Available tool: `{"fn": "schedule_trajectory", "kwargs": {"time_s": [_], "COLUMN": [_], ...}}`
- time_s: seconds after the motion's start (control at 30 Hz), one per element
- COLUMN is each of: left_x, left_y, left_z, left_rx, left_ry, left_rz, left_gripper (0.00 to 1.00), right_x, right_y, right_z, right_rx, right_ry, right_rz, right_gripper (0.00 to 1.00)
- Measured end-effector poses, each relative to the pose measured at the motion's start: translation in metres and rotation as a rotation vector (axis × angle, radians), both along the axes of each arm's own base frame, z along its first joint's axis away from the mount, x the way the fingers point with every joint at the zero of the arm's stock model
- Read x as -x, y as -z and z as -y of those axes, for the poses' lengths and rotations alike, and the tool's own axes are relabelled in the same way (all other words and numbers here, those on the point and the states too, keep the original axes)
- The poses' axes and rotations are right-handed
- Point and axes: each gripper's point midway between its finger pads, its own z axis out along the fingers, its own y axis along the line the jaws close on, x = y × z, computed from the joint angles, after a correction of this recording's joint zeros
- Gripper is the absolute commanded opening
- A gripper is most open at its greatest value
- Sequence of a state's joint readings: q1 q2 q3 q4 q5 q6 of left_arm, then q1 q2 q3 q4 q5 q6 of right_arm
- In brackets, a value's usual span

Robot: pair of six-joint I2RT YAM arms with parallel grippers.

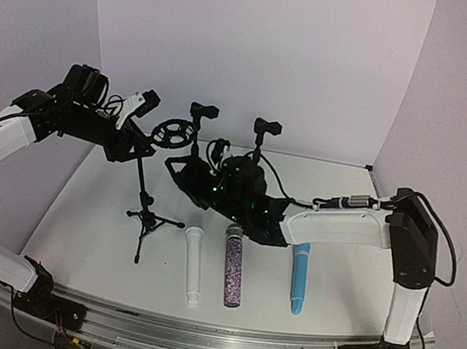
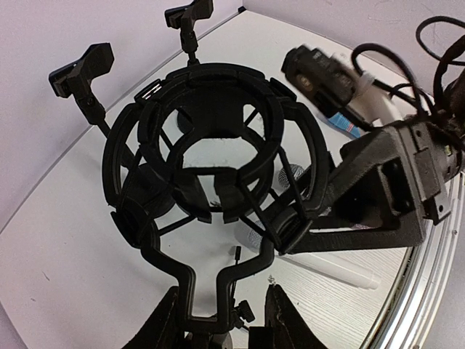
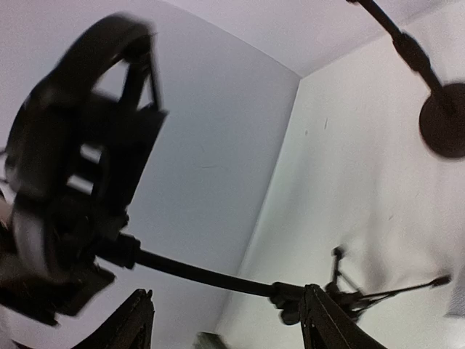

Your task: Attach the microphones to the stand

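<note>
Three microphones lie side by side on the table: white (image 1: 192,264), purple-glitter with a mesh head (image 1: 233,265), and light blue (image 1: 297,278). The tripod stand (image 1: 144,188) stands at left, topped by a round black shock mount (image 1: 170,132). My left gripper (image 1: 138,150) is closed on the mount's neck. In the left wrist view the gripper (image 2: 221,320) straddles the mount's yoke (image 2: 185,280). My right gripper (image 1: 179,166) is open beside the stand. In the right wrist view its jaws (image 3: 229,320) stand wide apart, with the stand's pole (image 3: 211,275) crossing between them.
Two more small stands with clip holders (image 1: 203,110) (image 1: 265,127) stand at the back, also in the left wrist view (image 2: 81,69) (image 2: 189,13). White walls close in the table on three sides. The right arm's forearm (image 1: 338,227) hangs over the microphones' heads.
</note>
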State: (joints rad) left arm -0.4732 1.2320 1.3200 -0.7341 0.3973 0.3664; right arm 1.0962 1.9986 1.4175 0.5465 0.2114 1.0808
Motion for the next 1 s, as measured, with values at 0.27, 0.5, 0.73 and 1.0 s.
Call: {"fn": "schedule_trajectory", "kwargs": {"time_s": [0.27,0.5,0.73,1.0], "left_x": [0.0,0.0,0.002,0.003], "left_y": [0.0,0.0,0.0,-0.001], "left_z": [0.0,0.0,0.001,0.002], "left_rx": [0.0,0.001,0.006,0.011], "left_ry": [0.0,0.002,0.01,0.017], "left_rz": [0.0,-0.001,-0.005,-0.008], "left_gripper": [0.0,0.0,0.0,0.0], "right_x": [0.065,0.068,0.038,0.03], "right_y": [0.031,0.083,0.1,0.082], "right_z": [-0.034,-0.058,-0.056,-0.057], "right_rx": [0.685,1.076,1.249,1.231], "right_ry": [-0.249,-0.347,-0.316,-0.232], "right_rz": [0.842,1.324,1.423,1.435], "right_gripper": [0.61,0.55,0.48,0.41]}}
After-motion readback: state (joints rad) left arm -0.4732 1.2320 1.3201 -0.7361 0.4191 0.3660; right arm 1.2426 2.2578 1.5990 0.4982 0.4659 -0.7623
